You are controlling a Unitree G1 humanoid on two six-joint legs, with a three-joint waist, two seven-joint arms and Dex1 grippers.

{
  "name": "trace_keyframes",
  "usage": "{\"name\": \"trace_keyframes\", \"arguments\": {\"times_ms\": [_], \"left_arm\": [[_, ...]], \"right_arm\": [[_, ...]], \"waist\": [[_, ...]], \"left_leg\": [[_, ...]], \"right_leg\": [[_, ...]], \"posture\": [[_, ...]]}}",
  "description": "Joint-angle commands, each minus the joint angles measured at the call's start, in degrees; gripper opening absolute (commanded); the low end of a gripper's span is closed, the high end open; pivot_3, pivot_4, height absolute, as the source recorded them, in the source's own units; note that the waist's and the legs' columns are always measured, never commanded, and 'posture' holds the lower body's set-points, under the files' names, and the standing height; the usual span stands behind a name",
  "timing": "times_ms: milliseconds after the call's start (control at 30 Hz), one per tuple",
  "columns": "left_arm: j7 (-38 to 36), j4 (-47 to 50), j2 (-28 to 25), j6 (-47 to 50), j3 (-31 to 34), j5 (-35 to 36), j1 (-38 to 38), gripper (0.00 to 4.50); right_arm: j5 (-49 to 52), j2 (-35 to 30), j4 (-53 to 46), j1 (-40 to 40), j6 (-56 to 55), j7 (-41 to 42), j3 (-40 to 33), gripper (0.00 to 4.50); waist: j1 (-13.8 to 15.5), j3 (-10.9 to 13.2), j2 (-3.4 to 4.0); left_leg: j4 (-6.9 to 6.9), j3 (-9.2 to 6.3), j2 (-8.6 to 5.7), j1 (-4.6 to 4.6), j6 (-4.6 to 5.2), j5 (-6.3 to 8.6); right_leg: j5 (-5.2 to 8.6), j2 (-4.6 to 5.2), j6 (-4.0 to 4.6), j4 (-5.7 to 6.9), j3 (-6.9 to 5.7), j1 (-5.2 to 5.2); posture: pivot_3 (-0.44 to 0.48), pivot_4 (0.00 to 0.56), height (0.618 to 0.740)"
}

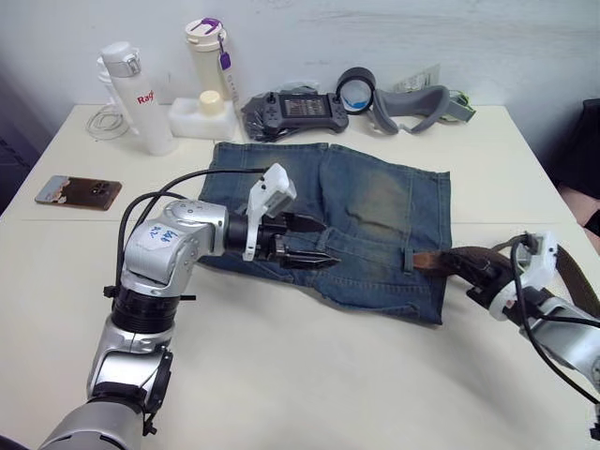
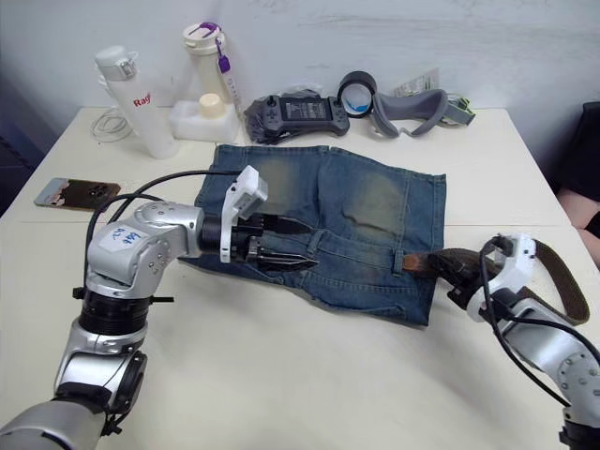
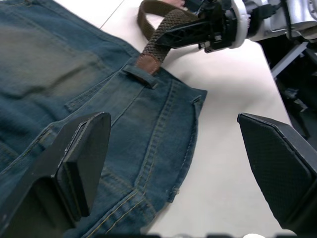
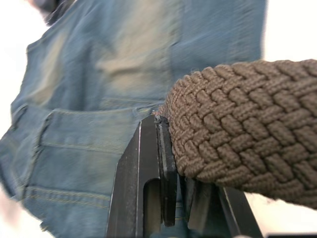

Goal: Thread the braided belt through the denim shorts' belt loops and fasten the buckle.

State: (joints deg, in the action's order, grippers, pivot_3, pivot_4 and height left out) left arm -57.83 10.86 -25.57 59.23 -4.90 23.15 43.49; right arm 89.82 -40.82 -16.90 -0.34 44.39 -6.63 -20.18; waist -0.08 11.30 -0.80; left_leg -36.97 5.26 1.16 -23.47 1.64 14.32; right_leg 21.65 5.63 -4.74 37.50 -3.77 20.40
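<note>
Shorts point(image 1: 366, 225) lie flat on the worktop point(image 1: 309, 375), waistband toward the right gripper point(image 1: 483, 277). Right fingers are clamped on the belt point(image 3: 163, 34) a little back from its tan tip point(image 3: 145, 62). The tip sits just ahead of those fingers, at or barely under the first loop point(image 3: 141, 77) near the waistband's end. From behind the fingers the rest of the strap curls away in a loop over the worktop.

Left gripper point(image 1: 314, 246) hovers low over the shorts, fingers spread wide and holding nothing. The waistband runs between them and the tip lies well ahead of them.

Step in hand, as I judge it: feeding the tip through the first loop, so threading has barely begun and fastening is far off.

Next move likely calls for the right fingers to push the tip further along the waistband. The left fingers would pin the denim or catch the tip as it comes out. The strap is floppy, so the short lead ahead of the fingers helps.

Hard to tell: whether the tip is fully through the loop. The buckle is not made out. Other loops are mostly unclear, one more faintly visible near the waistband's middle. The strap's far end is cut off by the right arm.
</note>
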Motion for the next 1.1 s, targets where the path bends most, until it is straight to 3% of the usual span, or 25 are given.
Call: {"name": "trace_keyframes", "arguments": {"times_ms": [33,233,433,567,733,867,1100], "left_arm": [[1.5,2.7,-1.0,-0.7,0.0,1.6,-0.7,4.46],[2.5,1.1,-1.3,-6.1,-4.3,-0.2,-0.3,4.46],[2.8,-1.5,-0.9,-12.5,-8.4,-2.6,0.6,4.46],[4.5,-10.3,0.5,-30.2,-17.0,-14.3,2.9,4.46],[13.6,-29.1,8.2,-58.2,-25.2,-29.4,7.6,4.46],[20.0,-40.6,15.5,-67.4,-25.3,-33.6,11.1,4.46],[26.1,-51.8,18.3,-72.6,-26.9,-42.2,14.0,4.46]], "right_arm": [[-1.9,1.7,0.4,-2.2,0.9,1.5,1.4,0.0],[-9.1,7.5,5.8,-9.5,1.7,3.5,6.9,0.0],[-12.1,11.4,6.0,-9.7,3.2,5.1,6.9,0.0],[-12.5,12.3,5.2,-8.7,3.9,5.4,5.6,0.0],[-13.1,13.6,4.1,-8.0,4.2,5.1,4.7,0.0],[-13.7,14.8,2.8,-7.4,4.0,4.7,4.2,0.0],[-14.8,16.0,1.2,-5.8,3.4,4.2,3.0,0.0]], "waist": [[0.0,0.0,0.0],[0.0,0.0,0.0],[-0.1,0.0,0.0],[0.0,0.0,0.0],[0.3,0.0,-0.01],[0.1,0.0,-0.02],[0.1,0.0,-0.02]], "left_leg": [[-0.01,0.01,0.0,-0.01,0.0,0.0],[-0.03,0.04,-0.01,-0.01,-0.03,0.01],[0.03,0.08,0.0,-0.06,-0.04,0.02],[-0.01,0.1,-0.01,-0.02,-0.04,0.02],[-0.03,0.12,-0.03,-0.06,0.01,0.05],[-0.04,0.14,-0.02,-0.14,0.05,0.07],[-0.02,0.15,0.0,-0.13,0.06,0.08]], "right_leg": [[0.0,0.0,0.0,0.0,0.01,0.01],[0.0,0.01,0.0,0.03,0.05,0.05],[0.0,0.0,0.0,0.14,0.08,0.12],[0.0,0.0,0.0,0.11,0.08,0.12],[0.0,0.03,0.0,0.05,0.08,0.12],[-0.01,0.03,-0.01,0.08,0.05,0.2],[0.0,0.04,-0.01,0.08,0.04,0.23]], "posture": [[0.0,0.15,0.731],[0.0,0.15,0.731],[0.0,0.15,0.731],[0.0,0.15,0.731],[0.0,0.15,0.731],[0.0,0.15,0.731],[0.0,0.15,0.731]]}}
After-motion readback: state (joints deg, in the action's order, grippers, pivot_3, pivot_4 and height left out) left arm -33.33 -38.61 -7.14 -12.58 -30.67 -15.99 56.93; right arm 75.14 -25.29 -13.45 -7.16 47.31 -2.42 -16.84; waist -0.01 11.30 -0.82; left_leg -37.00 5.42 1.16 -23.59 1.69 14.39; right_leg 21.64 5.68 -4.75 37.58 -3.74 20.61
